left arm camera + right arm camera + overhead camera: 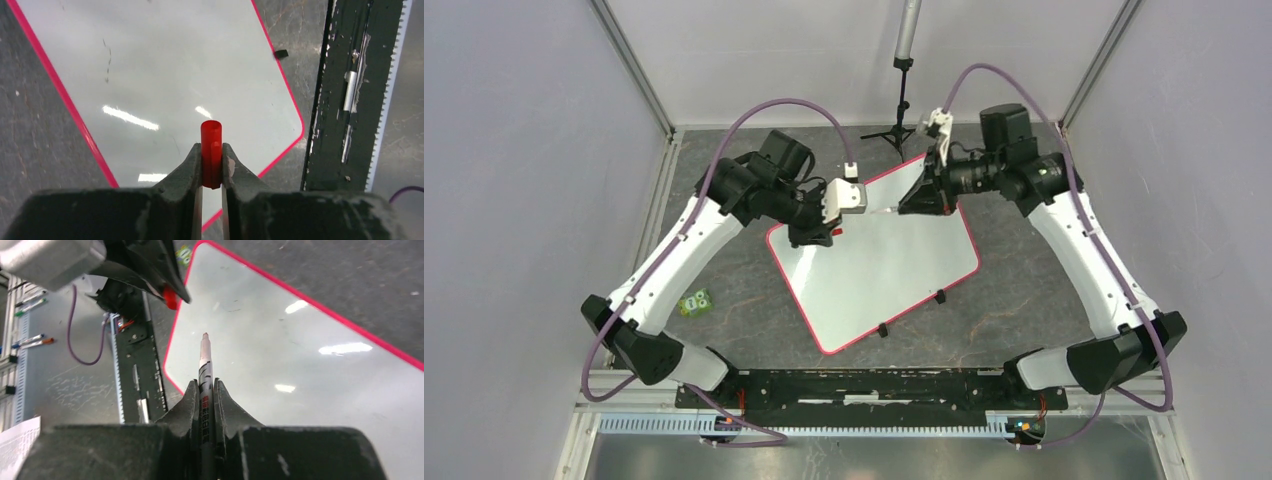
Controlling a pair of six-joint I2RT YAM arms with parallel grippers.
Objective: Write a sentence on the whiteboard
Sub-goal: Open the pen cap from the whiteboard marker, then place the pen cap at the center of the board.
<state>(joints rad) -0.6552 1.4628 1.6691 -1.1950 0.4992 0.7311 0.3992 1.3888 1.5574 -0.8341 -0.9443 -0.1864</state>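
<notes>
On dark tabletop (744, 300), glossy white whiteboard (874, 265), pink-red rim, left hand (212, 151) pinching red cap (211, 132), right hand (206, 386) gripping marker (205, 357)

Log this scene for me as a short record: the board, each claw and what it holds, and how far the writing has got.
whiteboard: lying flat, turned at an angle to the arms
left claw: shut on red cap
right claw: shut on marker, uncapped, tip above the board
writing: no red words visible yet

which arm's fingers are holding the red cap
The left arm's fingers pinch the short red cap; the right arm's fingers hold the long uncapped marker instead.
</notes>
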